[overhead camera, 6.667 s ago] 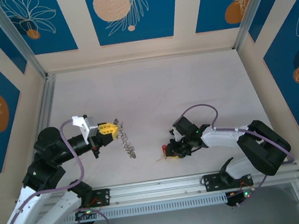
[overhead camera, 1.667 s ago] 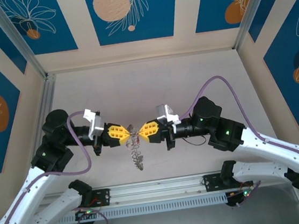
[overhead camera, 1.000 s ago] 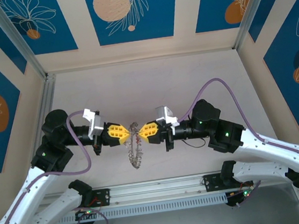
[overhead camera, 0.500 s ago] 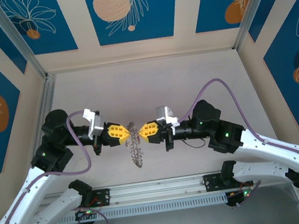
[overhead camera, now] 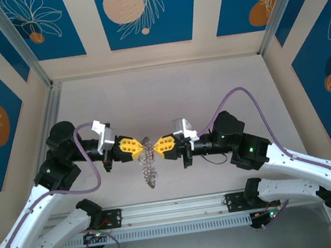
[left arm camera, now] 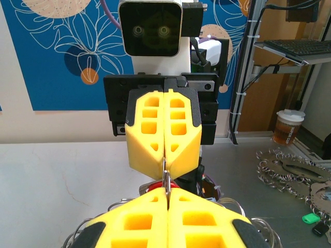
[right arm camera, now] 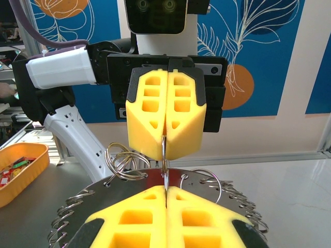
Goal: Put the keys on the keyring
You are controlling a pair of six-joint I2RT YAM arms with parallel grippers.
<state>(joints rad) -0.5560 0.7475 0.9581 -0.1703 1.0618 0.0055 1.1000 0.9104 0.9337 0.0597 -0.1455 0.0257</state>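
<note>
Blue-and-cream patterned panels (overhead camera: 141, 13) enclose a pale table (overhead camera: 209, 89), above which both arms reach inward and meet tip to tip near the middle. The left gripper (overhead camera: 138, 148) and right gripper (overhead camera: 158, 146) face each other along one left-right line. Each has its yellow fingers pressed together, with no gap at the seam. The keyring (overhead camera: 149, 168) lies exactly between the two tips. Its wire is pinched by the left gripper, and its bunch of silvery loops trails from the meeting point toward the near edge of the table. In the left wrist view a thin metal edge runs up through both seams. A patch of red, judged to be the head of the key (left arm camera: 156, 185), sits at the right gripper's tips, touching the ring. The blade is hidden, so its long axis cannot be told. The key is already at the ring wire, so neither arm needs to travel. The coming move is judged to be a fine feed of the key along the wire.
</note>
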